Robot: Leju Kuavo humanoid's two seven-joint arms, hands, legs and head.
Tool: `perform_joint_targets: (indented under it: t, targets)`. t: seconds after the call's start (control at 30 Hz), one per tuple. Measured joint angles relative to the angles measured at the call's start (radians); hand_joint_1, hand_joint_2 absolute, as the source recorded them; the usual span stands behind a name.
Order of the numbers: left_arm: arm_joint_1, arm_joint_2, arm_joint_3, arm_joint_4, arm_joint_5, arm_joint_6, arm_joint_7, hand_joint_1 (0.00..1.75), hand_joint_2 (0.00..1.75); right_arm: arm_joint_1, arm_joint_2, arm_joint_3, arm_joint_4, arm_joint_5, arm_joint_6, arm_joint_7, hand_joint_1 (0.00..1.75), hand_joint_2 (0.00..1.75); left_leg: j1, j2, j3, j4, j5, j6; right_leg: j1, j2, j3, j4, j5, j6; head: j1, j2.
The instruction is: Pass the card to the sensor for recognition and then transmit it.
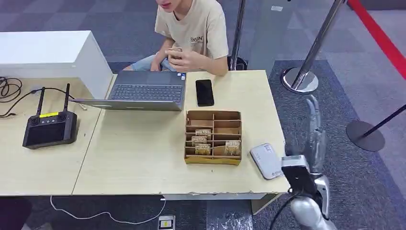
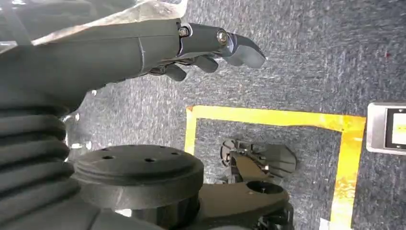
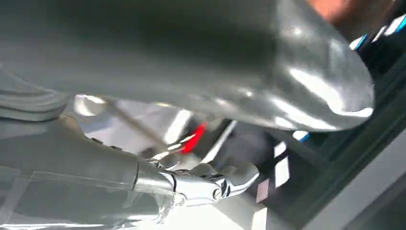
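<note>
We see one controller (image 1: 49, 128) at nine o'clock, one laptop (image 1: 143, 91) and one phone (image 1: 204, 92) at twelve, then one cardboard organiser (image 1: 213, 137) holding four cards (image 1: 203, 149). One white sensor (image 1: 266, 160) lies just inside the table's (image 1: 139, 158) right edge, with open carpet beyond. Our left hand (image 2: 210, 50) hangs loosely curled and empty above the floor; our right hand (image 1: 313, 132), raised at four o'clock just past that edge, holds nothing, fingers extended.

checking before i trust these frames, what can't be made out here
- Print on the small cards in the brown cardboard divider box: too small in the head view.
- Right hand in the right wrist view: blurred, so its fingers' lie is unclear.
- Item in the seated person's hand: mostly covered by fingers.
- White flat sensor pad: markings too small.
</note>
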Motion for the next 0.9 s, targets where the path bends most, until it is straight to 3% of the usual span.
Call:
perform_joint_targets:
  t: [0.13, 0.33, 0.57, 0.77, 0.87, 0.9]
  targets:
    - [0.0, -0.005, 0.009, 0.0, 0.004, 0.004, 0.008, 0.0, 1.75, 0.063, 0.075, -0.182, 0.035, -0.087, 0.0, -0.084, 0.0, 0.0, 0.0, 0.001, 0.0, 0.0, 0.0, 0.0, 0.0, 0.0, 0.0, 0.0, 0.0, 0.0, 0.0, 0.0]
    - [-0.001, -0.011, 0.016, 0.0, 0.016, 0.01, 0.006, 0.0, 1.75, 0.073, 0.149, -0.408, 0.184, -0.147, 0.0, -0.164, 0.0, 0.0, 0.0, 0.002, 0.001, 0.0, 0.0, 0.0, -0.001, 0.0, 0.0, 0.0, 0.001, 0.0, 0.0, 0.0]
    - [-0.003, -0.023, 0.035, 0.0, 0.034, 0.01, 0.004, 0.0, 1.75, -0.016, 0.171, -0.647, 0.613, -0.204, 0.003, -0.298, 0.0, 0.0, -0.001, 0.002, 0.001, 0.0, 0.0, 0.0, -0.001, 0.0, 0.0, 0.0, 0.001, 0.0, 0.001, 0.0]
    - [-0.006, -0.028, 0.039, 0.0, 0.036, 0.01, -0.001, 0.0, 1.75, -0.068, 0.175, -0.762, 0.893, -0.265, 0.012, -0.304, 0.0, 0.0, 0.0, 0.004, 0.002, 0.0, 0.0, 0.0, -0.001, 0.003, 0.0, 0.0, 0.0, 0.0, 0.0, 0.0]
    - [-0.005, -0.028, 0.041, 0.0, 0.032, 0.0, -0.008, 0.0, 1.75, -0.084, 0.174, -0.819, 1.044, -0.437, 0.141, -0.295, 0.0, 0.0, 0.0, 0.004, 0.002, 0.0, 0.0, 0.0, 0.0, 0.003, 0.0, 0.0, 0.0, 0.0, 0.0, 0.0]
    - [-0.006, -0.028, 0.041, 0.0, 0.029, -0.004, -0.013, 0.0, 1.75, -0.087, 0.175, -0.844, 1.093, -0.503, 0.193, -0.284, 0.0, 1.75, 0.0, 0.004, 0.002, 0.0, 0.0, 0.0, 0.0, 0.003, 0.0, 0.0, 0.0, 0.0, 0.0, 0.0]
